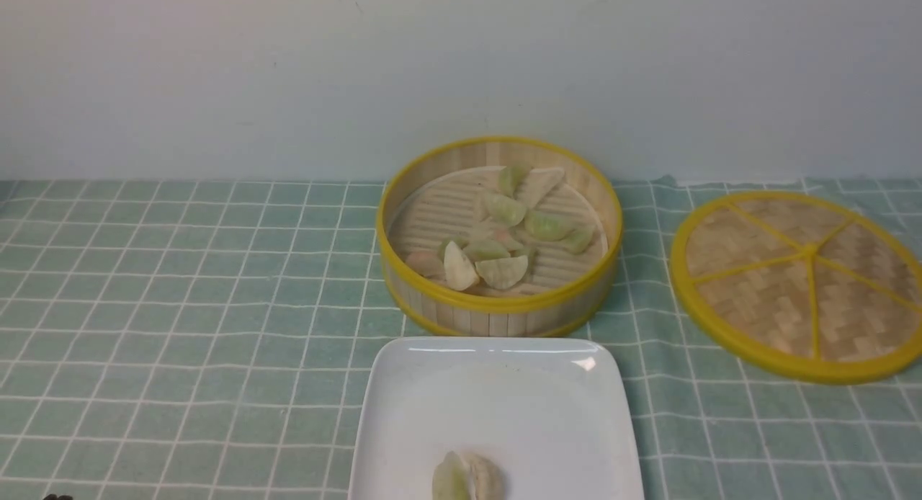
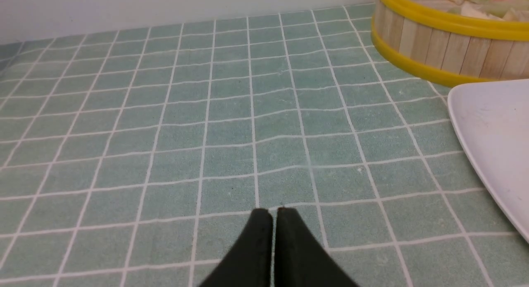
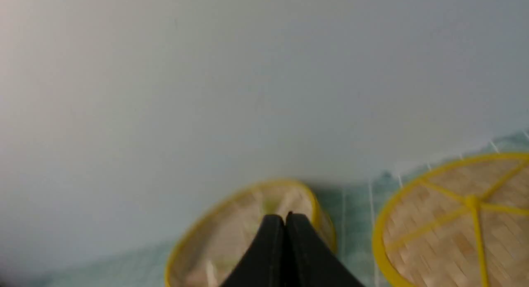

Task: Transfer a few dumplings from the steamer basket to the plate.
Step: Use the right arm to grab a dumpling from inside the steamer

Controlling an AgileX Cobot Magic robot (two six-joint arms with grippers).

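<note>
The setting reads as a kitchen or dining table staged for a food-serving set-up. A pale green cloth checked with white lines point(image 1: 180, 305) covers the surface, which is backed by a plain pale wall point(image 1: 288, 68). On the cloth stand a round bamboo steamer basket with yellow rims point(image 1: 497, 309) holding pale half-moon dumplings point(image 1: 504, 269), a glossy white squarish plate point(image 1: 497, 406), and a flat woven bamboo lid with yellow spokes point(image 1: 799, 284).

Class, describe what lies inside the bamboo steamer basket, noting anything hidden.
Inside the steamer basket lies a loose pile of dumplings, pale green and cream, on its slatted floor. The near wall hides the floor's front edge.
</note>
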